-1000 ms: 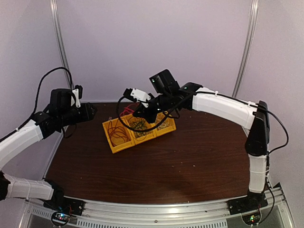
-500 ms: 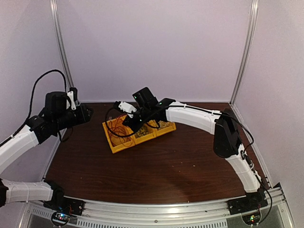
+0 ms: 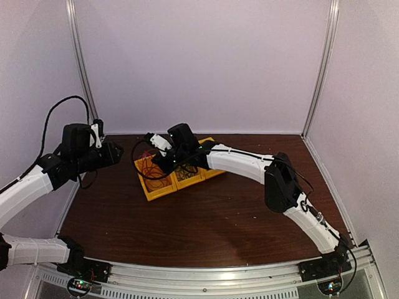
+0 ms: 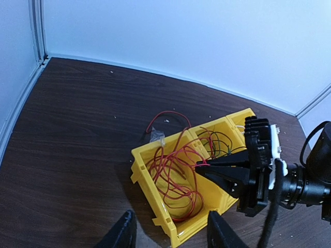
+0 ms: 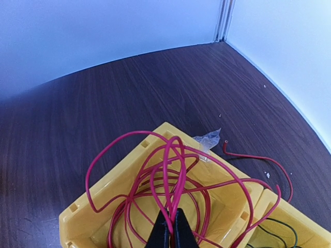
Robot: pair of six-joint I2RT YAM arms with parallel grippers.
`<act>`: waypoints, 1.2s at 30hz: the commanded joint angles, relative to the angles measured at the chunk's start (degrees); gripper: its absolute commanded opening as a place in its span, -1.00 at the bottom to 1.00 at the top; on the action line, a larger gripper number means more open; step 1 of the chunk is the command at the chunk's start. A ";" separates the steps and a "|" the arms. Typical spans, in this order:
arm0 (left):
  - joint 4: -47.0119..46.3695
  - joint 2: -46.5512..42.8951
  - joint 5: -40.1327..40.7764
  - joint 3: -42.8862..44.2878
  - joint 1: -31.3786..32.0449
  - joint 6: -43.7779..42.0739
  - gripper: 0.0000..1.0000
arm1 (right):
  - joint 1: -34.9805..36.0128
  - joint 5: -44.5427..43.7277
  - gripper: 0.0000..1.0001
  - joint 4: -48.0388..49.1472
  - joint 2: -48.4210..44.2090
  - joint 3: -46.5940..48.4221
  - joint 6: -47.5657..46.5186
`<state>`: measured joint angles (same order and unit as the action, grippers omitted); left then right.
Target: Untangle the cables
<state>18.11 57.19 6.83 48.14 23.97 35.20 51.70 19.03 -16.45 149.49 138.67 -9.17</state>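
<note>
Pale lilac walls close in a dark wooden table (image 3: 206, 218), and near its far edge, left of centre, stands a row of three joined yellow plastic bins (image 3: 149, 190).

Over the last second the right arm has stretched out to the left and sunk lower. A second ago the right gripper (image 5: 173, 227) hung above the middle bin; now its tips are above the left-end bin. Its jaws are clenched, and strands of the loose bundle of thin red wire (image 4: 173, 178) run straight up into the closed tips, so it appears to be pinching one red strand. The left arm has barely shifted. The left gripper (image 4: 170, 219) hovers near the table's left edge, facing the bins, with its fingers spread and nothing between them.

My reading is that the red cable is the one now being worked, with letting it go into the left-end bin the likely follow-up, while the left arm waits to help.

Left-end bin: the red wire, piled in overlapping loops, with one tail (image 4: 168, 114) trailing over the far rim onto the table. A scrap of clear film (image 5: 209, 138) lies at that bin's far corner. Middle bin: a looped dark green wire (image 4: 220, 144), apparently untouched. Right-end bin: something pale shows at its far wall, too small to identify.
</note>
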 commanded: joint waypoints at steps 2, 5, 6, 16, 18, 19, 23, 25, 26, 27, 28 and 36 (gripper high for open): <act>-1.03 -0.85 -0.04 -1.06 0.20 0.71 -0.05 | 0.79 -2.12 -0.54 3.30 2.16 0.91 0.80; -1.03 -0.84 -0.01 -1.16 0.20 0.79 -0.05 | 0.90 0.59 -0.39 1.20 1.66 0.27 0.96; -1.13 -0.85 0.04 -1.12 0.20 0.71 -0.05 | 0.98 1.87 -0.34 -0.03 0.98 -0.10 0.95; -4.48 9.43 -0.88 2.73 0.14 -2.76 0.09 | 0.94 6.18 0.26 -10.67 -14.67 -12.94 -4.29; -5.78 13.82 -0.95 5.11 0.12 -3.98 0.10 | 0.87 6.59 0.32 -12.55 -17.31 -14.59 -4.99; -6.76 15.97 -1.23 6.49 -0.14 -4.60 0.12 | 0.86 7.08 0.35 -12.96 -18.82 -15.90 -5.06; -7.92 26.68 -4.70 16.20 -2.45 -8.08 0.14 | 0.14 10.36 0.41 -13.72 -26.21 -23.59 -5.32; -5.63 32.99 -6.70 23.87 -3.38 -10.51 0.14 | -0.63 10.99 0.42 -14.02 -31.11 -28.84 -6.00; -3.83 36.29 -8.29 27.78 -3.68 -11.59 0.14 | -1.05 11.05 0.42 -14.17 -33.45 -31.54 -6.56; -1.98 39.18 -9.46 31.84 -3.89 -12.69 0.13 | -1.42 10.94 0.43 -14.14 -35.61 -34.48 -7.23; 0.07 42.32 -10.39 35.38 -4.00 -13.69 0.12 | -1.77 10.61 0.43 -14.28 -37.62 -37.16 -8.04; 11.29 56.37 -16.17 50.05 -4.21 -20.69 -0.11 | -6.03 8.54 0.43 -12.58 -45.90 -51.89 -9.69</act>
<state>22.28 110.21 -5.06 95.83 20.08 19.75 48.07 28.12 -29.02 105.30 90.76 -18.13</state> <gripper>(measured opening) 0.466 0.716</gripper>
